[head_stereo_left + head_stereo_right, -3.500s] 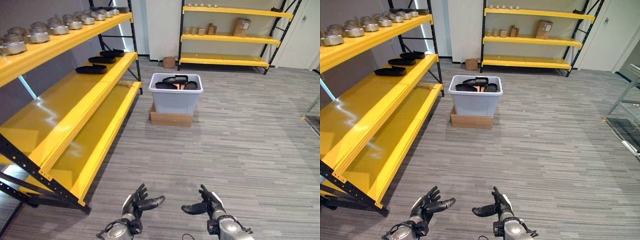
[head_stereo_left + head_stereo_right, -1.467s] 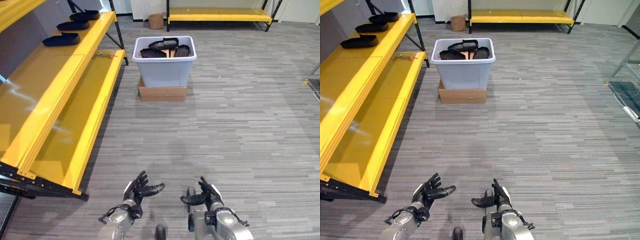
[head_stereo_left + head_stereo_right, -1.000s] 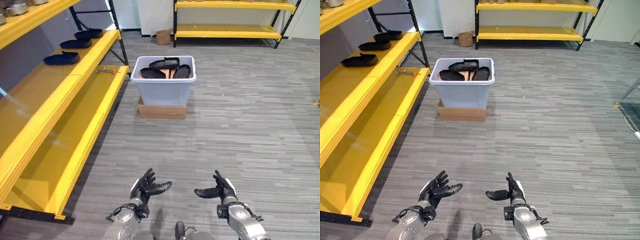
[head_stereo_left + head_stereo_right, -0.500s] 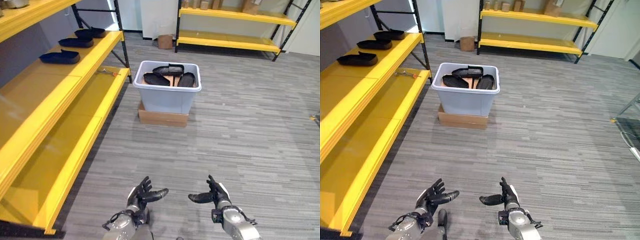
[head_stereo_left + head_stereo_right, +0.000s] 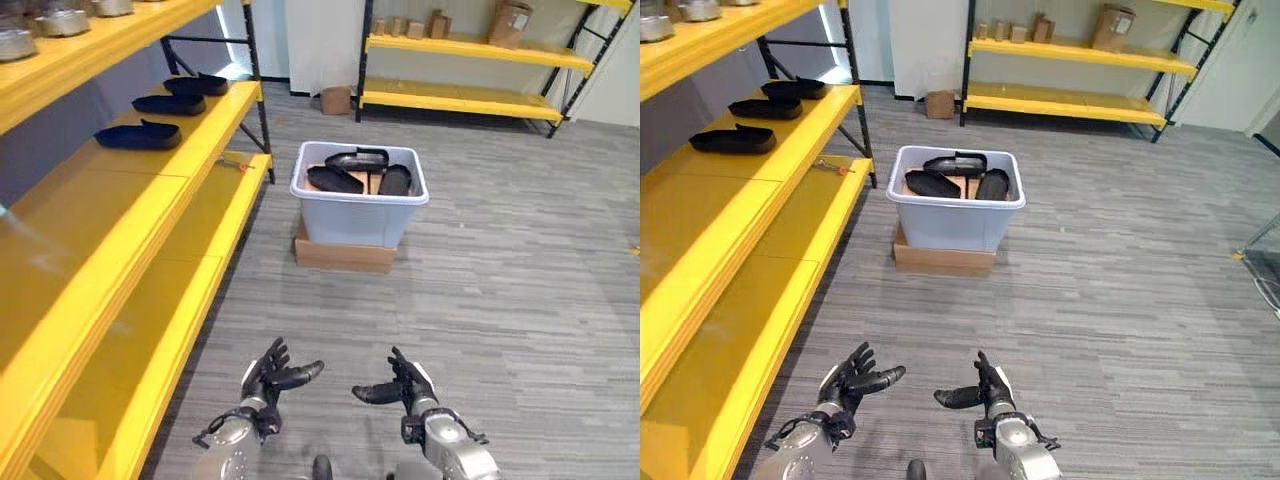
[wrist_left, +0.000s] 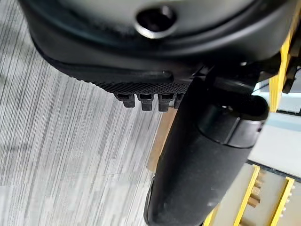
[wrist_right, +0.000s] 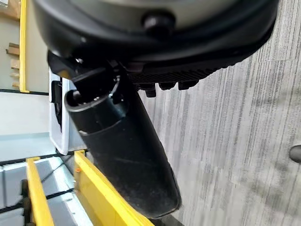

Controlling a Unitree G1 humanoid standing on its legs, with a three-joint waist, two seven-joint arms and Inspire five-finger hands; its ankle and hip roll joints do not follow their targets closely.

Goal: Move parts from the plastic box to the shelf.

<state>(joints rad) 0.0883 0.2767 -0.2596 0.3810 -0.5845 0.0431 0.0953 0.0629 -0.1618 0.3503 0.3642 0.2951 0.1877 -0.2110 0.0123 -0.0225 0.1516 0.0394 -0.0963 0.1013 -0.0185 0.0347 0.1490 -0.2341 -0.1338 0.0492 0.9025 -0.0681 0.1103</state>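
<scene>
A pale grey plastic box stands on a flat cardboard box on the floor ahead of me. Several black shoe-shaped parts lie inside it. More black parts rest on the middle level of the yellow shelf along my left. Low in front of me, my left hand and right hand hover over the floor, both open with fingers spread and holding nothing. The plastic box is well beyond both hands.
Metal pots line the top level of the left shelf. A second yellow shelf with cardboard boxes stands against the far wall. A small brown box sits on the floor beside it. Grey plank floor surrounds the plastic box.
The camera has moved nearer to the plastic box. Both hands stay open, low in front of me.
</scene>
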